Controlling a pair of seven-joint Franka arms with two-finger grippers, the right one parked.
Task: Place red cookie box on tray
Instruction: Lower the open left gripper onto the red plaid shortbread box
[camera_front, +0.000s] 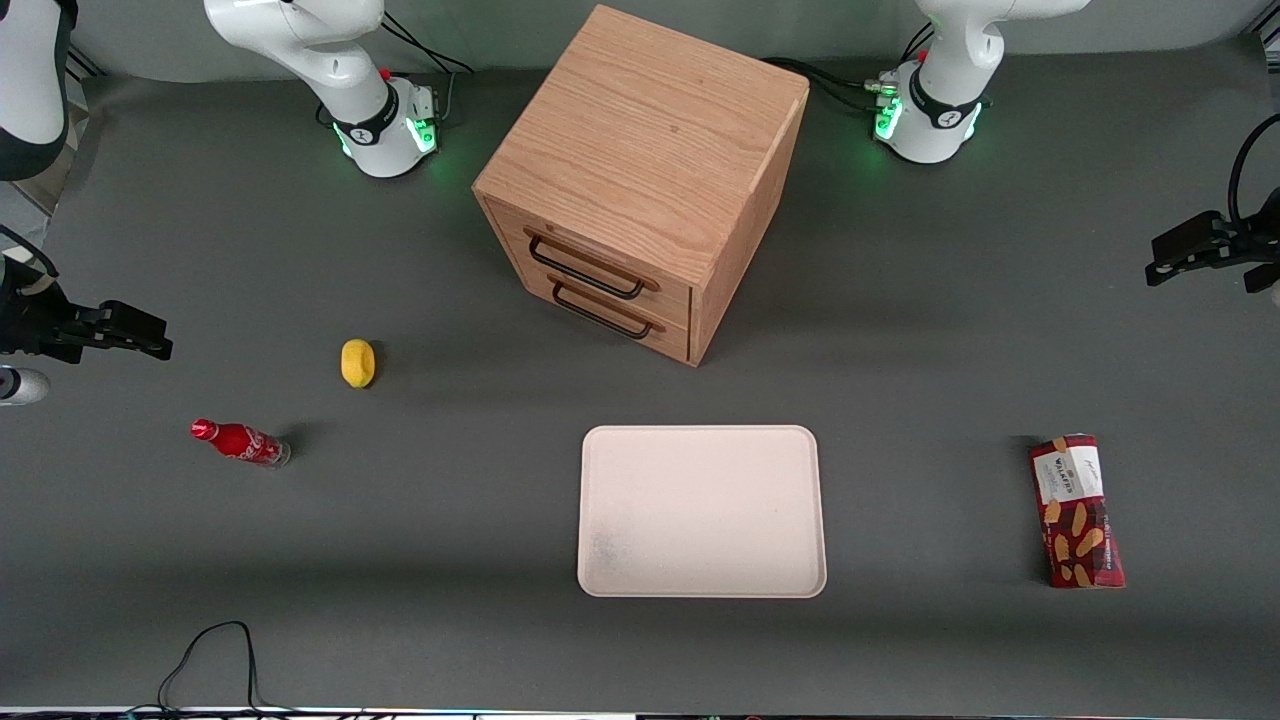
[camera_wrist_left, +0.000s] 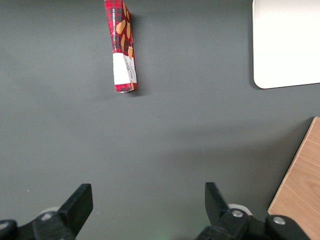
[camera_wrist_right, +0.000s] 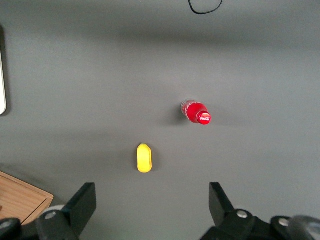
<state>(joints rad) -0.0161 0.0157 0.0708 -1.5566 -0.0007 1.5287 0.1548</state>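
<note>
Dark grey matting covers the table (camera_front: 420, 620) in the front view, with a wooden two-drawer cabinet (camera_front: 640, 180) standing farthest from the camera and the tray (camera_front: 702, 511) lying flat in front of its drawers, nearer the camera. The red cookie box (camera_front: 1077, 511) lies flat toward the working arm's end of the table, well apart from the tray, its white label end pointing away from the camera. The gripper (camera_front: 1170, 260) hangs above the table at that same end, farther from the camera than the box. A yellow lemon-like object (camera_front: 357, 362) and a small red soda bottle (camera_front: 240, 442) lie toward the parked arm's end. From the left wrist, the gripper's (camera_wrist_left: 146, 200) fingers (camera_wrist_left: 79, 202) stand wide apart over bare matting, holding nothing; the red cookie box (camera_wrist_left: 121, 47), a tray (camera_wrist_left: 287, 45) corner and the cabinet's (camera_wrist_left: 300, 185) edge show there. From the right wrist, the lemon-like object (camera_wrist_right: 144, 158) and the soda bottle (camera_wrist_right: 196, 112) lie apart.
</note>
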